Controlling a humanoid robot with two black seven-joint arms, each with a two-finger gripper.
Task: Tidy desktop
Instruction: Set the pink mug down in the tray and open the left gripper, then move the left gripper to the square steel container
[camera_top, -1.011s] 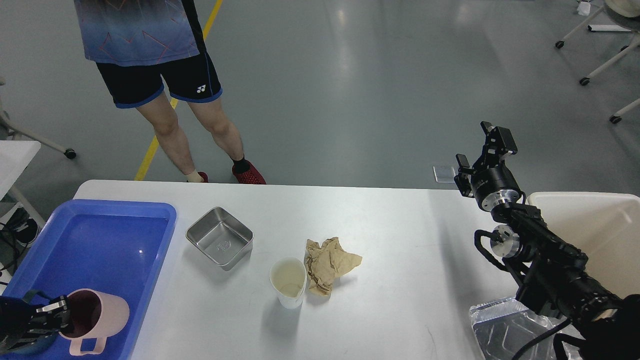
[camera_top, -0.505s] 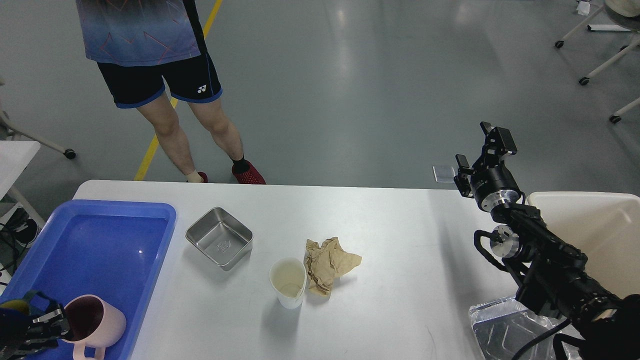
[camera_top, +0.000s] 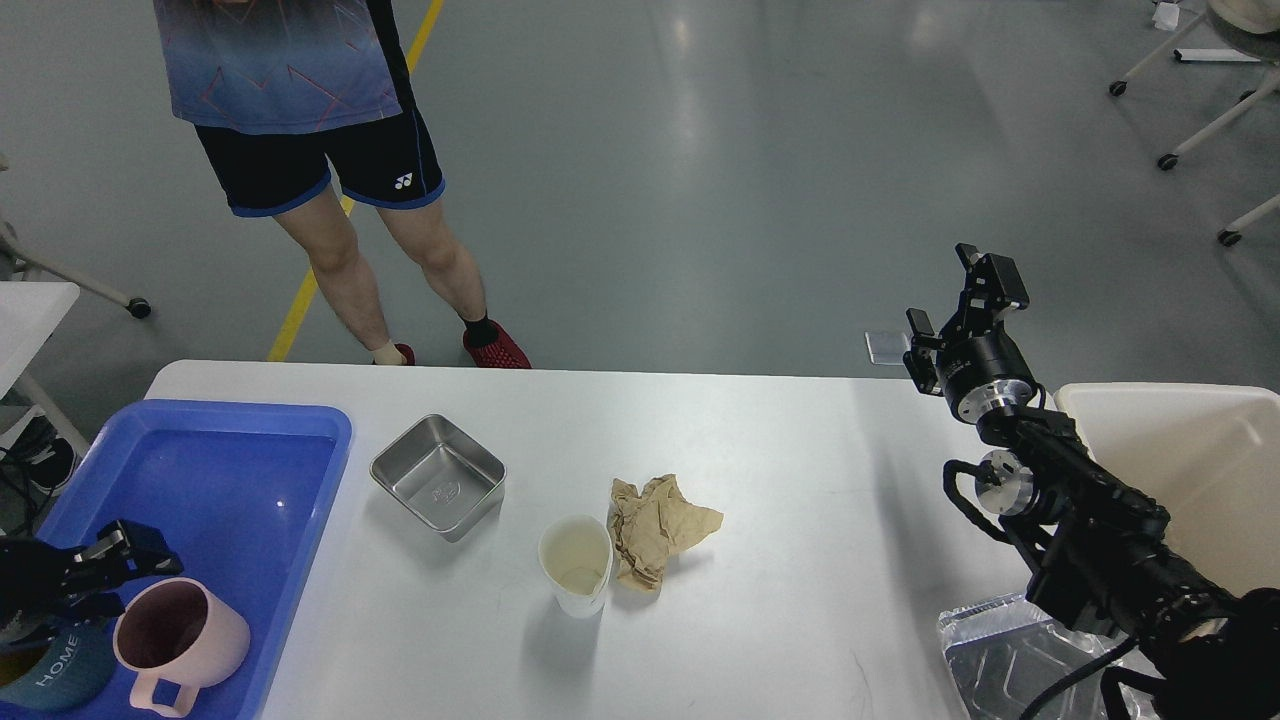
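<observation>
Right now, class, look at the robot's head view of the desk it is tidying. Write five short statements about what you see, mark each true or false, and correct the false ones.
1. The pink mug stands in the blue tray. True.
2. The left pincer grips the pink mug. False: it is open, just beside the mug.
3. The crumpled brown paper lies on the desktop right of the white paper cup. True.
4. The steel dish holds the brown paper. False: the dish is empty.
5. The right pincer holds the white paper cup. False: it is raised, open and holds nothing.
</observation>
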